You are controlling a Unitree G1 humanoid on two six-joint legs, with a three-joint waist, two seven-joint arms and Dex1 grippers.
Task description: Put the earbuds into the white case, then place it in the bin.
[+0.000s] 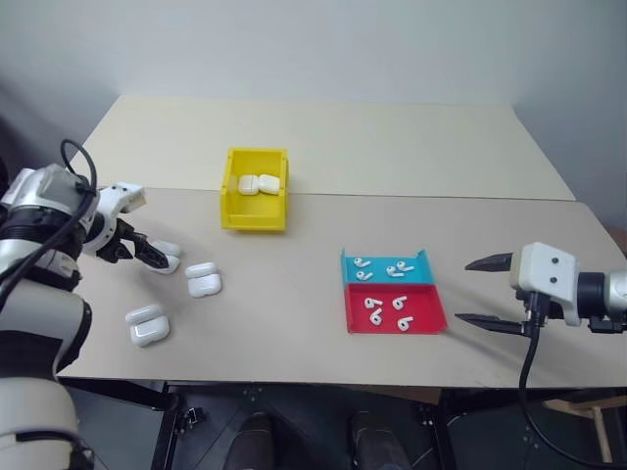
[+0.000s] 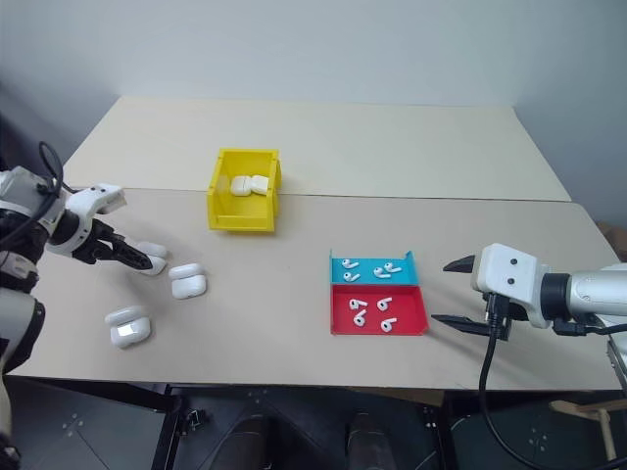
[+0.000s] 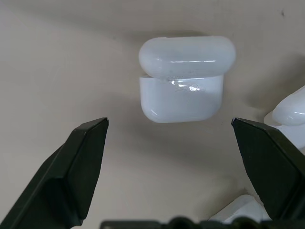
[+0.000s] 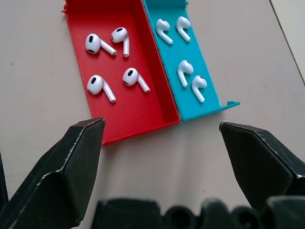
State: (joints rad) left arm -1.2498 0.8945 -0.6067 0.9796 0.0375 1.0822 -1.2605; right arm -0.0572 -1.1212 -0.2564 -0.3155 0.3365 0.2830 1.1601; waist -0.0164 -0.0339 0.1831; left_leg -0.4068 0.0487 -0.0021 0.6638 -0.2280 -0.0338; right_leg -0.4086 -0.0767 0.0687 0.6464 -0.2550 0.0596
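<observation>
We see the bin [image 1: 255,191] toward the back of the surface [image 1: 294,323], with two cases inside it [image 1: 259,183]. Nearer us and to the left lie three more cases [image 1: 205,279], one just under the left gripper [image 1: 147,253]. To the right sits the tray [image 1: 392,294], earbuds [image 1: 387,311] in both its compartments, and the right gripper [image 1: 487,291] is just right of it.

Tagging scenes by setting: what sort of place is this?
Likely a robot test bench: a plain beige table against a bare wall, with a small yellow plastic bin and a teal-and-red sorting tray laid out.
</observation>
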